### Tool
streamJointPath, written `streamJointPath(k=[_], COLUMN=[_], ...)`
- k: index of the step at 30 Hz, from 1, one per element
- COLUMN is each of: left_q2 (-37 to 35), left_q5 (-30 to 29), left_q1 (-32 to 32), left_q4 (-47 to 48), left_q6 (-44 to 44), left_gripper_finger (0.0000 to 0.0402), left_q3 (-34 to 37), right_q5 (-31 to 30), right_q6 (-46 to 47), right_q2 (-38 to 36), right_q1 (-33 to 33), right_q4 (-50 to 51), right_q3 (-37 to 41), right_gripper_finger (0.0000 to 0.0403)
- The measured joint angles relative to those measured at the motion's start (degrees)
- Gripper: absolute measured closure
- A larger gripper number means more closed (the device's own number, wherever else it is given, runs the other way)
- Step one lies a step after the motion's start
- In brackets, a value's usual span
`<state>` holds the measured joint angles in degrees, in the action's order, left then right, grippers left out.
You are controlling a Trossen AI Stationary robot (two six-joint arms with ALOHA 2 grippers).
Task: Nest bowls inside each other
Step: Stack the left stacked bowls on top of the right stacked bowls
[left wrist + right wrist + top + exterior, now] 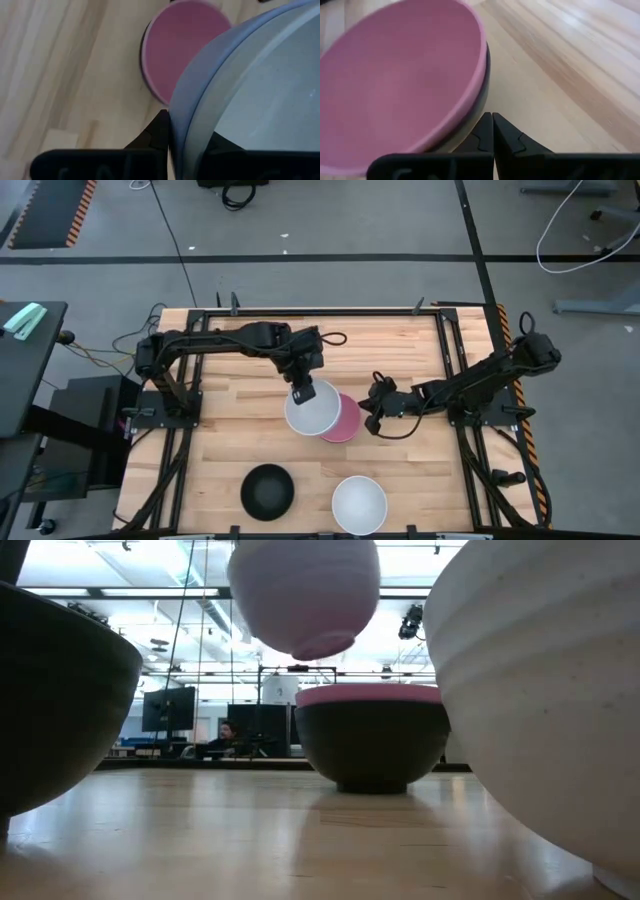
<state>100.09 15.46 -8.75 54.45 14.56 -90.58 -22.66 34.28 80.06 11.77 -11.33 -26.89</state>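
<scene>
My left gripper is shut on a lavender-blue bowl, which hangs in the air over the middle of the table. Just below and to its right a pink bowl sits nested in a black bowl that stands on the table. My right gripper is shut and empty, low at the right side of that stack. A second black bowl and a white bowl stand near the table's front edge. My left gripper holds the lavender-blue bowl by its rim on the bowl's far side, one finger outside the wall and the other inside. The fingers come from above, pointing down. The bowl is lifted clear, mouth up, above the pink bowl. My right gripper's shut fingertips stand close to the stack's black wall; whether they touch it I cannot tell.
The near black bowl and the white bowl fill the sides of the low view. Bare wood lies to the left of the stack and at the table's far side. Metal rails run along the table's edges.
</scene>
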Motion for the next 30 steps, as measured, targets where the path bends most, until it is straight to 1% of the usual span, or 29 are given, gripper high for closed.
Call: streamJointPath(k=[4,8,12,17,21,25,30], left_q2=[2.64,7.08,12.15,17.53,19.84,20.02,20.02], left_q5=[0.85,0.75,0.67,0.68,0.69,0.70,0.68], left_q1=[-0.01,-0.01,-0.01,-0.01,-0.03,-0.05,-0.09], left_q4=[0.14,3.79,7.74,12.51,13.63,13.52,13.16], left_q6=[0.04,-0.75,-2.32,-3.75,-5.05,-5.52,-5.52], left_gripper_finger=[0.0368,0.0368,0.0368,0.0368,0.0368,0.0368,0.0368], left_q3=[-2.63,-8.37,-14.32,-19.29,-20.65,-20.69,-20.69], right_q5=[0.35,2.21,1.98,1.43,1.38,2.34,3.16], right_q6=[0.50,3.46,6.59,8.07,7.94,6.81,5.96], right_q2=[-1.21,-1.60,-1.41,-1.17,-1.14,-0.52,1.77], right_q1=[0.56,2.71,6.37,9.68,10.19,9.80,8.78], right_q4=[2.17,5.18,6.63,3.68,1.82,-1.73,-3.68], right_q3=[0.02,0.02,0.04,0.04,0.04,0.04,0.00], right_gripper_finger=[0.0403,0.0403,0.0403,0.0403,0.0403,0.0403,0.0403])
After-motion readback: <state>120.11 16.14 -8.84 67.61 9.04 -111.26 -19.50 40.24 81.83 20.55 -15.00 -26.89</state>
